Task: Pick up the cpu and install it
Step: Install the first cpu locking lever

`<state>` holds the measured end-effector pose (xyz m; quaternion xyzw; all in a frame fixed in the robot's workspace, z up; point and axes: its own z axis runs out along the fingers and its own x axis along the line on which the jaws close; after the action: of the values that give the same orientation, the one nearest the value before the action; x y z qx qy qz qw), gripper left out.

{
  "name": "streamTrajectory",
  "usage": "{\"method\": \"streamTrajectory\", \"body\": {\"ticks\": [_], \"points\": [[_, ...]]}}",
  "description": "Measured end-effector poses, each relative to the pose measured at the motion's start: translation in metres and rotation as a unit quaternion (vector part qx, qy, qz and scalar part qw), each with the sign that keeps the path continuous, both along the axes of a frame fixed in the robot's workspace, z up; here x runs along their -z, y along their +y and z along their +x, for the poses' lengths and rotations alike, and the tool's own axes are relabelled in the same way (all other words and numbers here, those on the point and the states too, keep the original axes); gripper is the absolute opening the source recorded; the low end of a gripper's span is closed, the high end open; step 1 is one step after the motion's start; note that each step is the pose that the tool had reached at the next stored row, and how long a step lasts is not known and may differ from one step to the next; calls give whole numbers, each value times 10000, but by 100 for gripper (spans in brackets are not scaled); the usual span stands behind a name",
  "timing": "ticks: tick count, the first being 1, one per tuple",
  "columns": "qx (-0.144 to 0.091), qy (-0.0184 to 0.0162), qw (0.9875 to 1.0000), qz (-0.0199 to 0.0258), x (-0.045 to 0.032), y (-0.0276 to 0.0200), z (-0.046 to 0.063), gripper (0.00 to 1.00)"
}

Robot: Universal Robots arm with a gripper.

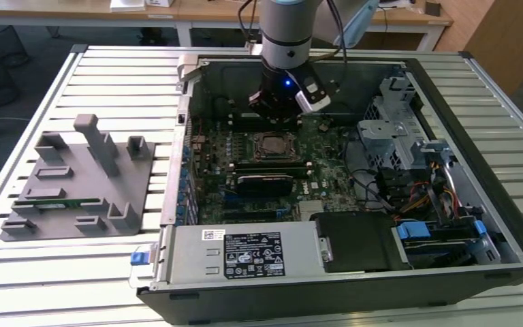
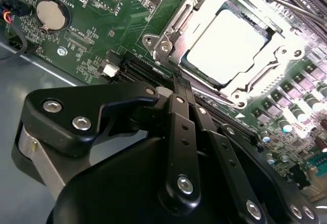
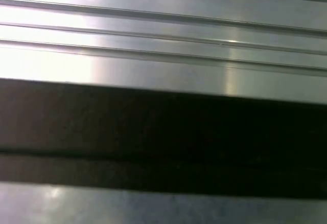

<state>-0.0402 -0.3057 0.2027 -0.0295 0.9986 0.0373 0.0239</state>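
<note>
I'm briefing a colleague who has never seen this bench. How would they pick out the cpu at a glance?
Start at the open computer case on the slatted table, then find the green motherboard inside it. Near its middle, just in front of the gripper, the cpu lies in a metal socket frame: a flat square with a plain silver top, unlike the long black slots beside it.

surface: ribbed metal [image 3: 168,27], pale silver-grey, long parallel ridges and grooves running across the frame
glare: bright patches on the ridges, strongest toward one end and near the middle
dark band: wide black strip [image 3: 163,137] crossing the whole frame, edges parallel to the ridges, slightly slanted
band detail: a thin, fainter line runs along inside it; what the band is cannot be told
beyond band: another strip of grey metal [image 3: 153,206], smooth, dull sheen
focus: soft, fine detail not readable
</note>
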Motion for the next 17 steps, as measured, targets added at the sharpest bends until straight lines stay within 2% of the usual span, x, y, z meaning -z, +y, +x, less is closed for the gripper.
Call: {"method": "streamTrajectory", "body": {"ticks": [8,12,15,17], "points": [[5,11,10000,-2,22,-5,30,11],[10,13,10000,-22,27,-12,37,11],[16,17,10000,-47,30,-17,44,11],[19,19,10000,-87,33,-18,47,11]]}}
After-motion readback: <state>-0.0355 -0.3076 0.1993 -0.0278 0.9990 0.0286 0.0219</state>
